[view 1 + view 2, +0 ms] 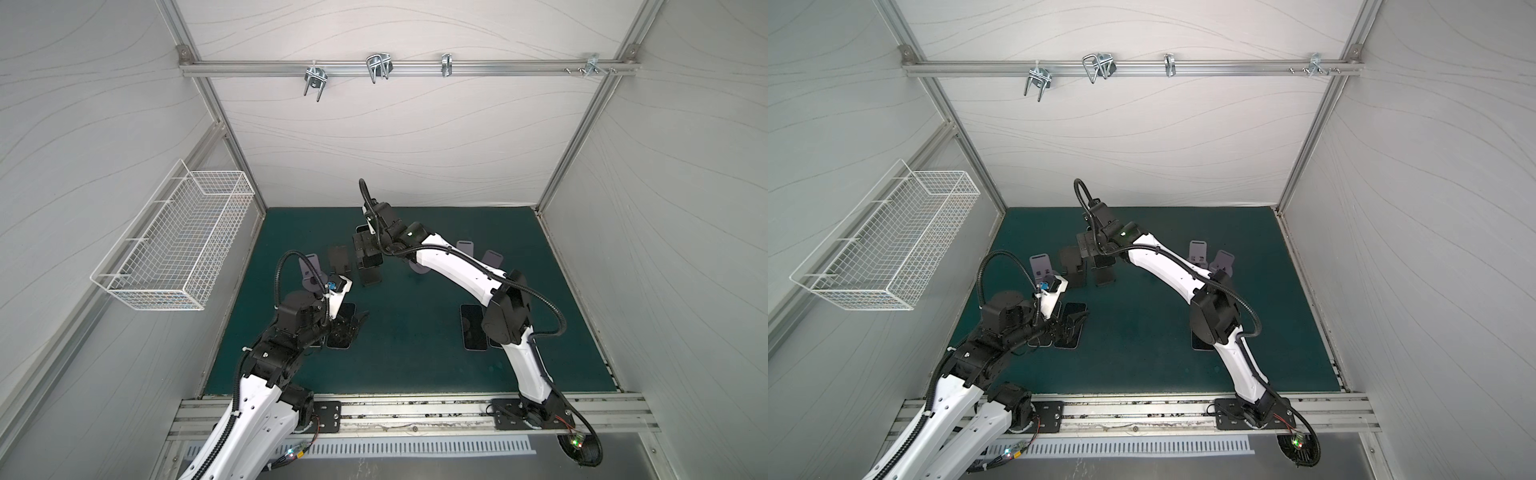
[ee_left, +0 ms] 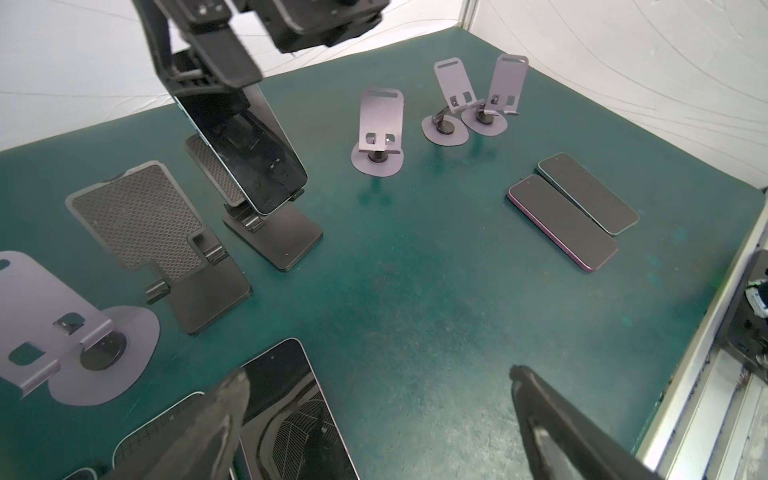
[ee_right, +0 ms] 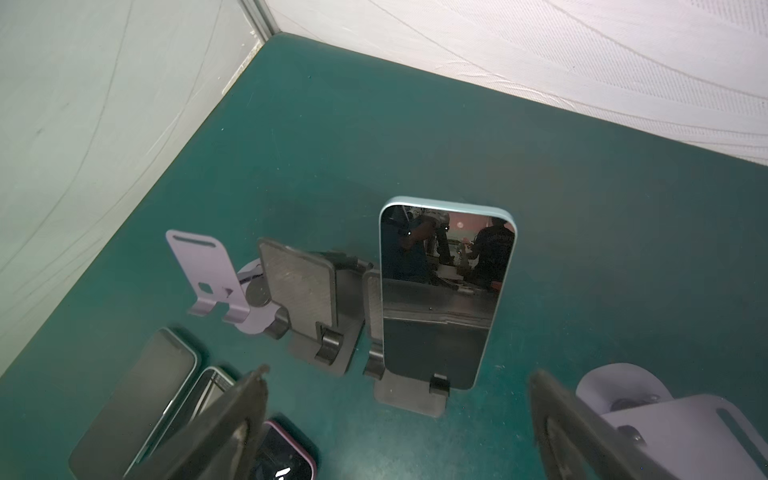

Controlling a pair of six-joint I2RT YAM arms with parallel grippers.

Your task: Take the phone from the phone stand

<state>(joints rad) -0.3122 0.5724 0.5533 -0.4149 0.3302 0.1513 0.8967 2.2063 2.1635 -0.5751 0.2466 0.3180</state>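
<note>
hovering with its jaws spread wide, the right gripper point(image 3: 399, 372) frames the phone point(image 3: 444, 295) and holds nothing. the phone leans nearly upright on the black phone stand point(image 3: 409, 399), toward the back middle of the green mat point(image 3: 582, 208). its lower edge sits behind the stand's small front lip, which is probably what keeps it from sliding off. the wide spread looks meant to let the fingers pass either side of the slim body before pinching, so the job reads as barely started.

the left gripper point(image 2: 378, 372) is also wide open and empty, low over the flat phones point(image 2: 291, 415) at the left front. it seems to be waiting clear of the reach. an empty black stand point(image 2: 145, 224) and several lilac stands point(image 2: 380, 124) stand around the target, and two more phones point(image 2: 561, 220) lie side by side on the right.

in both top views the right arm point(image 1: 453, 266) covers the phone almost wholly. in the left wrist view the right gripper's fingers overlap the phone's top end, and whether they touch it cannot be told. the phone's back and most of the stand's rest plate are hidden. the dark screen shows only reflections. both wrist views cut off their own fingers at the frame edge.
</note>
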